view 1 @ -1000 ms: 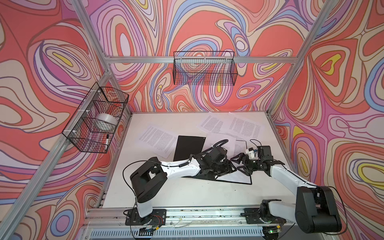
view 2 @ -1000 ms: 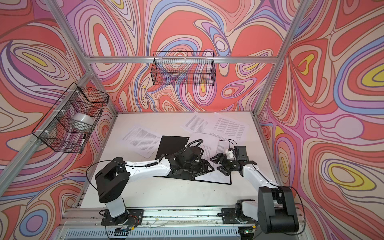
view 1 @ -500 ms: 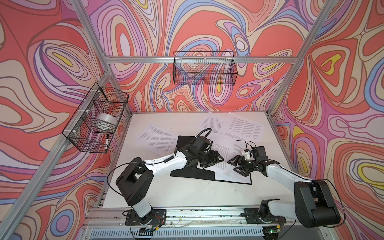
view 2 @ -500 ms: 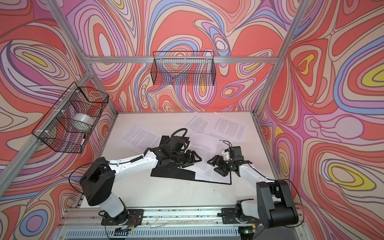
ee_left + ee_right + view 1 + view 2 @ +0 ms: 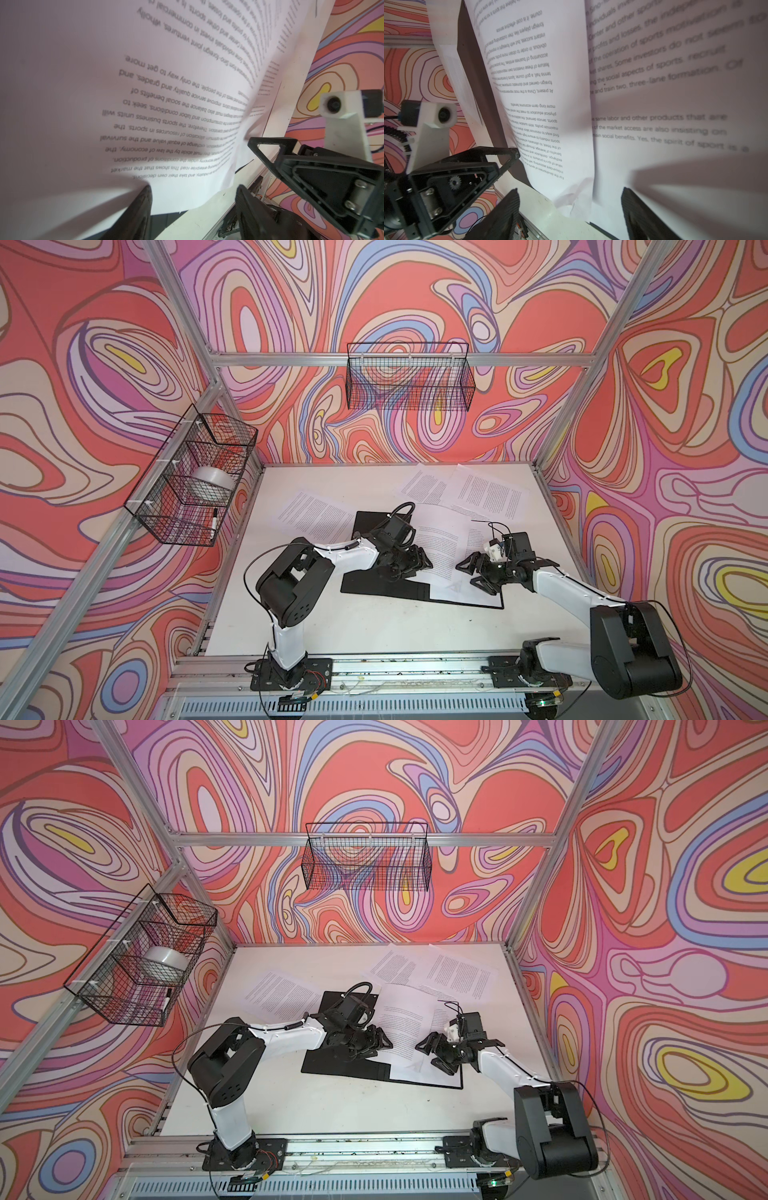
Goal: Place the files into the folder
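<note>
1. Both pairs of jaws are wide apart and hold nothing. The left gripper (image 5: 415,564) and the right gripper (image 5: 471,576) face each other, low over the folder (image 5: 376,591).
2. The folder lies open in the middle of the table (image 5: 374,630), black inside up.
3. Two printed files lie on its right half: a flat sheet (image 5: 675,124) and a bent sheet (image 5: 542,104) that curls up by the left gripper.
4. Three more files lie on the table. One sheet (image 5: 316,516) is just beside the folder's far left corner. Two sheets (image 5: 424,485) (image 5: 490,495) lie at the far right.
5. A wire basket (image 5: 166,506) on the left wall holds a tape roll (image 5: 212,485) and a marker (image 5: 214,524). Another basket (image 5: 409,381) hangs on the far wall.
</note>
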Action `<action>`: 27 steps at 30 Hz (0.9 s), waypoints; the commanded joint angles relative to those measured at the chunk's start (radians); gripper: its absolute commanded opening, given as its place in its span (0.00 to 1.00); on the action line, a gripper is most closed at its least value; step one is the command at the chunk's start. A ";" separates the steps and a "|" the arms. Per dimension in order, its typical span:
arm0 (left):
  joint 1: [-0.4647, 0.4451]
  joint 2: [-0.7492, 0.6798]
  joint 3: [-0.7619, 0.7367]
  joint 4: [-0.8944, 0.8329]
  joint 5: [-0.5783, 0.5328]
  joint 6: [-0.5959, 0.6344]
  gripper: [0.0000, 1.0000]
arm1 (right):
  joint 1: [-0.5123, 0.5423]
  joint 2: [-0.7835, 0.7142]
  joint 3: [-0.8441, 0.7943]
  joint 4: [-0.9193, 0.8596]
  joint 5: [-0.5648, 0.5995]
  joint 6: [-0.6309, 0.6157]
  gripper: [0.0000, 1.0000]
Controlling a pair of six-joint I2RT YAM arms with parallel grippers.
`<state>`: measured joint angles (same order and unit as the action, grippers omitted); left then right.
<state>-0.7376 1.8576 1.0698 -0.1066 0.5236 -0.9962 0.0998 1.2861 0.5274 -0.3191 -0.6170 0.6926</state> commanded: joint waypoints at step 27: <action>0.015 0.050 -0.099 0.060 -0.010 -0.004 0.59 | 0.082 0.076 -0.053 0.176 -0.050 0.139 0.57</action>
<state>-0.7265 1.8633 1.0058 -0.0048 0.5503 -0.9985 0.1745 1.3636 0.4953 -0.1635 -0.6601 0.8139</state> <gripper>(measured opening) 0.590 0.572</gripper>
